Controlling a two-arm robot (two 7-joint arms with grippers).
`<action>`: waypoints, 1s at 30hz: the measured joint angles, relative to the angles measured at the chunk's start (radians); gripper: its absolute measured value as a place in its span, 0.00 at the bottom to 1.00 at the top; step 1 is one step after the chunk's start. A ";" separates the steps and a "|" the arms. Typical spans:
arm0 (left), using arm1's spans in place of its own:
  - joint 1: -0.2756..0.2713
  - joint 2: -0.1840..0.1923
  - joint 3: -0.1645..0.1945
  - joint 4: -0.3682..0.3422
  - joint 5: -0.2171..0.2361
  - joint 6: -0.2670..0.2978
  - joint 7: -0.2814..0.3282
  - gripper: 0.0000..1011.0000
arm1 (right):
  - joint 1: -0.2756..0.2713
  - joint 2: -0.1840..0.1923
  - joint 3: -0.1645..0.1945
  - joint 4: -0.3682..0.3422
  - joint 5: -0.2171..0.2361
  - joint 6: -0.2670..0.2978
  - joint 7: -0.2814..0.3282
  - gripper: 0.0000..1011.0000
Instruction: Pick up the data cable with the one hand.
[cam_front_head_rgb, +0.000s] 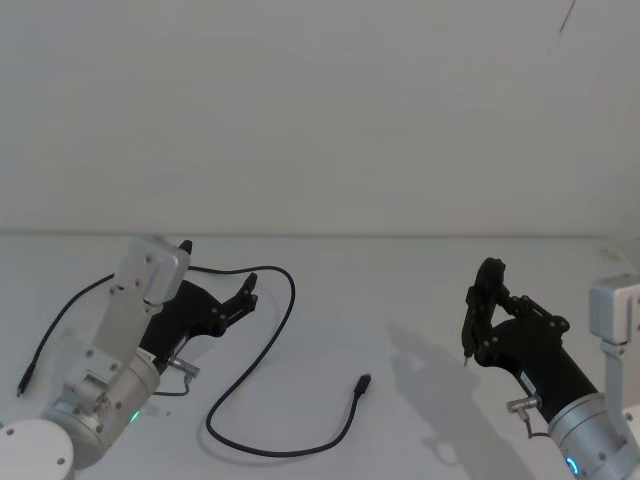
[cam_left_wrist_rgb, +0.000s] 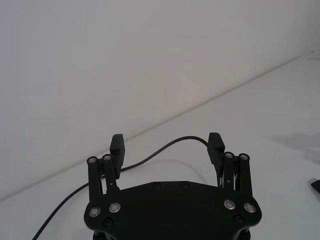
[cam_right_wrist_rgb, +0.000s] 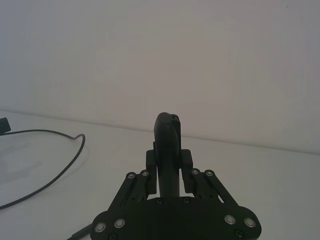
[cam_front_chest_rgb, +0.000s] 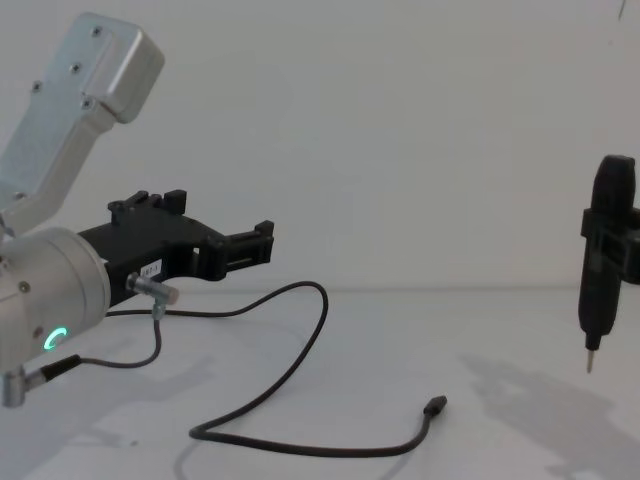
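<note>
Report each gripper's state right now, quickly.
Blocky black left gripper: jaws open, holding nothing; the long thin black data cable lies ungripped.
Slim black right gripper: jaws shut, holding nothing.

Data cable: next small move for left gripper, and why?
Probably ease the blocky black left gripper down and forward: its fingers are open, and the thin black data cable loops just below and ahead of them. Slim right gripper is parked, shut.

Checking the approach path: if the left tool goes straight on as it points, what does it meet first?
Probably the data cable: its curve crosses just ahead of the open left tool. The chest view suggests the tool sits higher, so it might pass over.
</note>
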 joint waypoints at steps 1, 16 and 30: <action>0.000 0.000 0.000 0.000 0.000 0.000 0.000 0.99 | 0.000 0.000 0.000 0.000 0.000 0.000 0.000 0.28; 0.000 0.000 0.000 0.000 0.000 0.000 0.000 0.99 | 0.000 0.000 0.000 0.000 0.000 0.000 0.000 0.28; 0.000 0.000 0.000 0.000 0.000 0.000 0.000 0.99 | 0.000 0.000 0.000 0.000 0.000 0.000 0.000 0.28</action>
